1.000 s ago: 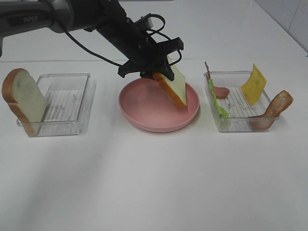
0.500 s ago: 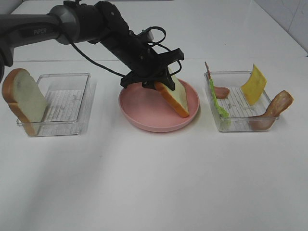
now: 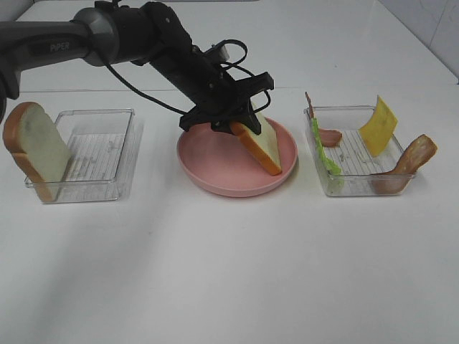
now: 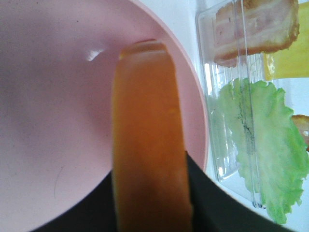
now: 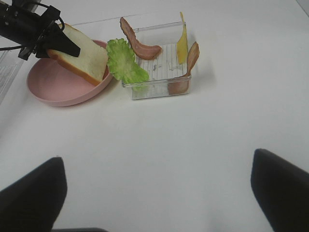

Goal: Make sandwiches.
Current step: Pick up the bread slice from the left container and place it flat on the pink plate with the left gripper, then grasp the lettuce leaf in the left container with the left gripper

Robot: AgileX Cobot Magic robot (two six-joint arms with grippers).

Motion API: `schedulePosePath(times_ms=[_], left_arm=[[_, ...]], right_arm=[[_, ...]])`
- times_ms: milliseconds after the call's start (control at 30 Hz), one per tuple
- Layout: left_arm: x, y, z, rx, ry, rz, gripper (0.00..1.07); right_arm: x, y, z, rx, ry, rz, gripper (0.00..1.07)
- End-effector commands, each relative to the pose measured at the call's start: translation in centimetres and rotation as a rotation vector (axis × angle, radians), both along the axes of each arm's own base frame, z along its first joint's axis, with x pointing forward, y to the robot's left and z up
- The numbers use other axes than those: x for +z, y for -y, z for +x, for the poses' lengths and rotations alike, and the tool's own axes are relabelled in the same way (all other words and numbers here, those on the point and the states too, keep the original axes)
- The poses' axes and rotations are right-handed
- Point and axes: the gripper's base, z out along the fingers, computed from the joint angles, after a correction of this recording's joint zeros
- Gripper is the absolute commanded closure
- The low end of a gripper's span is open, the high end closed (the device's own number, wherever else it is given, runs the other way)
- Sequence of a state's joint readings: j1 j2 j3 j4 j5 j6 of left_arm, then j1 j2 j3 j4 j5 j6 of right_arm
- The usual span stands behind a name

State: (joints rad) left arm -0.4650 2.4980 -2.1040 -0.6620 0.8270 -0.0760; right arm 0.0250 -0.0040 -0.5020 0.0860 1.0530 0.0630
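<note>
Bread slice (image 3: 262,145) stood tilted on the pink plate (image 3: 204,170), its top grasped by the left hand (image 3: 242,123); it seemed better to lay it flat and centred before releasing.

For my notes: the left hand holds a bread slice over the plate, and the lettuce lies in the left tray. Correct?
No: the lettuce is at the right tray, per the exterior high view. The left hand does hold the bread slice.

Pink plate (image 3: 212,166) on white table (image 3: 229,272)
</note>
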Motion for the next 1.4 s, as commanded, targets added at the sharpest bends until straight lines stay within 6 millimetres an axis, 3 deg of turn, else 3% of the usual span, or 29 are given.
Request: schedulePosePath(times_ms=[33, 100, 133, 200, 233, 267, 367, 667, 833, 900, 933, 967, 1100, 1200, 1267, 1300, 1333, 1367, 1400], left_arm=[[-0.2, 0.1, -0.1, -0.009, -0.008, 0.01, 0.71], [-0.2, 0.1, -0.2, -0.015, -0.014, 0.011, 0.55], [-0.2, 0.1, -0.2, -0.015, -0.014, 0.011, 0.55], [-0.2, 0.0, -0.3, -0.022, -0.021, 0.016, 0.41], [-0.2, 0.0, -0.3, -0.022, -0.021, 0.016, 0.41], [0.0, -0.1, -0.4, -0.031, -0.017, 0.028, 0.35], [0.9, -0.5, -0.3, -0.043, 0.023, 0.082, 0.29], [3.1, -2.7, -0.6, -0.071, 0.075, 0.332, 0.29], [5.5, -3.6, -1.0, -0.094, 0.12, 0.406, 0.29], [7.5, -4.1, -1.4, -0.099, 0.151, 0.439, 0.25], [7.5, -4.1, -1.4, -0.099, 0.151, 0.439, 0.25], [8.7, -4.6, -1.7, -0.105, 0.167, 0.471, 0.17], [10.1, -5.4, -2.3, -0.117, 0.165, 0.534, 0.06], [11.0, -7.0, -2.6, -0.116, 0.122, 0.589, 0.05], [12.0, -9.4, -2.4, -0.091, 0.093, 0.625, 0.05], [12.0, -9.4, -2.4, -0.091, 0.093, 0.625, 0.05], [13.2, -11.6, -2.0, -0.052, 0.104, 0.627, 0.05], [13.2, -11.6, -2.0, -0.052, 0.104, 0.627, 0.05], [14.6, -13.8, -1.7, -0.014, 0.122, 0.624, 0.05]], right_arm=[[0.0, 0.0, -0.3, -0.006, 0.03, -0.001, 0.09], [0.0, 0.0, -0.3, -0.006, 0.03, -0.001, 0.09], [0.0, 0.0, -0.3, -0.006, 0.03, -0.001, 0.09], [0.0, 0.0, -0.3, -0.006, 0.03, -0.001, 0.09], [0.0, 0.0, -0.3, -0.006, 0.03, -0.001, 0.09], [0.0, 0.0, -0.3, -0.006, 0.03, -0.001, 0.09], [0.0, 0.0, -0.3, -0.006, 0.03, -0.001, 0.09], [0.0, 0.0, -0.3, -0.006, 0.03, -0.001, 0.09], [0.0, 0.0, -0.3, -0.006, 0.03, -0.001, 0.09], [0.0, 0.0, -0.3, -0.006, 0.03, -0.001, 0.09], [0.0, 0.0, -0.3, -0.006, 0.03, -0.001, 0.09], [0.0, 0.0, -0.3, -0.006, 0.03, -0.001, 0.09], [0.0, 0.0, -0.3, -0.006, 0.03, -0.001, 0.09], [0.0, 0.0, -0.3, -0.006, 0.03, -0.001, 0.09], [0.0, 0.0, -0.3, -0.006, 0.03, -0.001, 0.09], [0.0, 0.0, -0.3, -0.006, 0.03, -0.001, 0.09], [0.0, 0.0, -0.3, -0.006, 0.03, -0.001, 0.09], [0.0, 0.0, -0.3, -0.006, 0.03, -0.001, 0.09], [0.0, 0.0, -0.3, -0.006, 0.03, -0.001, 0.09]])
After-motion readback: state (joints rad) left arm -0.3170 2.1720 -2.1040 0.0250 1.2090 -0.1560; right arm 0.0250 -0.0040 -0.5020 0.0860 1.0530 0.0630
